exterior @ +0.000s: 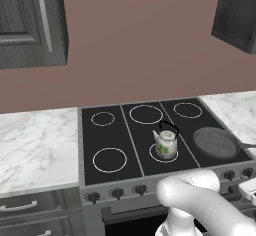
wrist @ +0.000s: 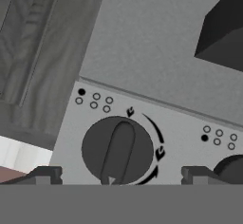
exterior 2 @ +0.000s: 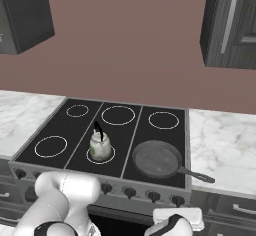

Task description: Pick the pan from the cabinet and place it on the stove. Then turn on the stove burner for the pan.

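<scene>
Turning the wrong burner on is the risk judged here, since the tool [wrist: 116, 174], spread wide and empty, is set just before a knob [wrist: 117, 150] whose neighbour [wrist: 233, 167] sits beside it, while the pan [exterior 2: 156, 159] rests beyond that knob on the stove [exterior 2: 60, 125].

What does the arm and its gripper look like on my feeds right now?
The arm is glossy white, built of thick rounded segments, with a dark joint band showing low in the right base view. The hand is a flat white block edged in dark grey. The gripper ends in two small, blocky dark grey finger tips. No cables are visible.
</scene>
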### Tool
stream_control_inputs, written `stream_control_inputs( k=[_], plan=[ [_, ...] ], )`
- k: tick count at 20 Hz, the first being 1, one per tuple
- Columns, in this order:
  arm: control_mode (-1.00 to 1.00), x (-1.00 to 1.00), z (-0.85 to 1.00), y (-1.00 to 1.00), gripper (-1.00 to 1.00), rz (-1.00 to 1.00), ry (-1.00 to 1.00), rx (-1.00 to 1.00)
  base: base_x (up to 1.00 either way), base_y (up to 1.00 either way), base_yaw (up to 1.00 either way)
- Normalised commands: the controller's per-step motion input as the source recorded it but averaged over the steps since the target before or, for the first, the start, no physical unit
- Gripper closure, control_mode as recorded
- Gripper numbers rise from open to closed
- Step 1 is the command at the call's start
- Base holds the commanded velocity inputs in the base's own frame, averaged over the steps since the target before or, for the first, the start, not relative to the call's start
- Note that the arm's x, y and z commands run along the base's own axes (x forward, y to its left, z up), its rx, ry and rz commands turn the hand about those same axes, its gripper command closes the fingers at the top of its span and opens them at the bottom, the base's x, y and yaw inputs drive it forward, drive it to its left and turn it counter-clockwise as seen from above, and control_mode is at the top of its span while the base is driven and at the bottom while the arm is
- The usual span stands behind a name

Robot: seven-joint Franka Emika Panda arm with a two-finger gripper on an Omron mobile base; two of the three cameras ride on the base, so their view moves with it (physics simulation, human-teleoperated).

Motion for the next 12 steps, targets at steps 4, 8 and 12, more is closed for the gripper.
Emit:
stream_control_inputs(
  k=[4, 8, 12],
  plan=[
    [-1.00, 0.08, -0.03, -0.07, -1.00, 0.00, 0.00, 0.00, 0.00, 0.00, 0.00],
    [-1.00, 0.12, 0.00, 0.00, -1.00, 0.00, 0.00, 0.00, 0.00, 0.00, 0.00],
    [-1.00, 0.06, -0.01, 0.00, -1.00, 0.00, 0.00, 0.00, 0.00, 0.00, 0.00]
  ],
)
